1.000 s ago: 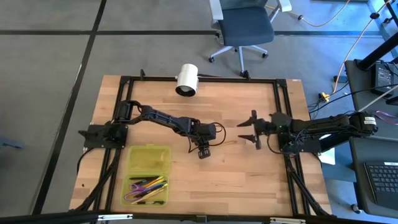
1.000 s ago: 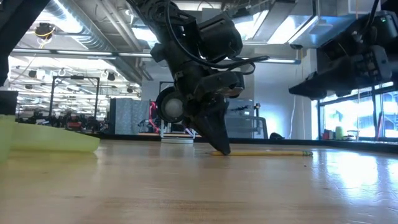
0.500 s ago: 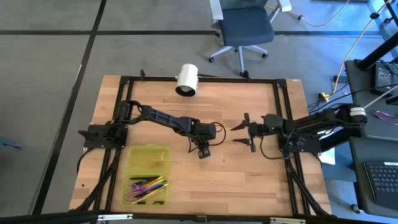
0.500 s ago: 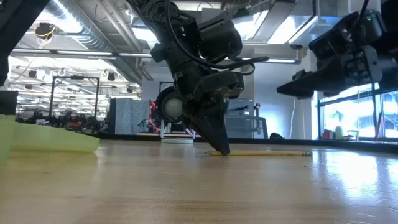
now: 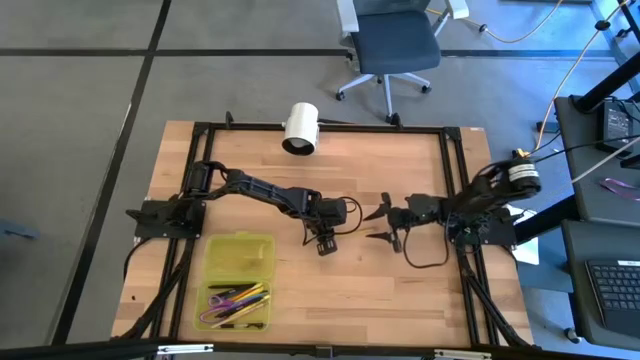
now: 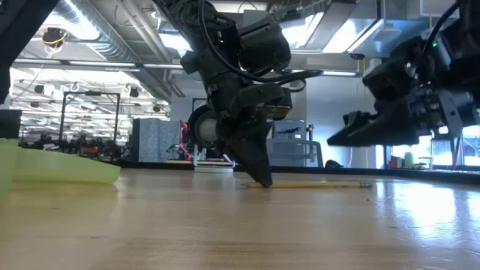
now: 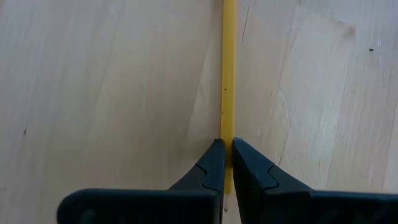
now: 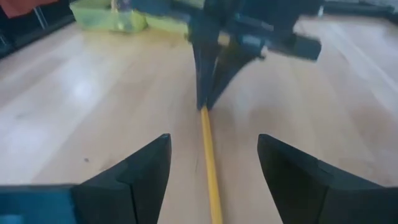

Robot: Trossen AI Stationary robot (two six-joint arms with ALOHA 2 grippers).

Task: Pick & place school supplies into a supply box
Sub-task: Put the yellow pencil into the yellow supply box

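Pencil [image 7: 229,74] still pinched by left gripper [image 7: 225,163]; right gripper [image 5: 385,225] closer.

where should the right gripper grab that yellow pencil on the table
Grip the yellow pencil on its free end, coming straight down with the fingers either side of the thin shaft. It lies flat on the table, and the left gripper is already shut on the other end, so only that end is clear. The right gripper, open, is already lined up along it.

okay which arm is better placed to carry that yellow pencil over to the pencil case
The left. Its gripper is shut on the yellow pencil and nearer the supply box. The right gripper is open, above the pencil's other end.
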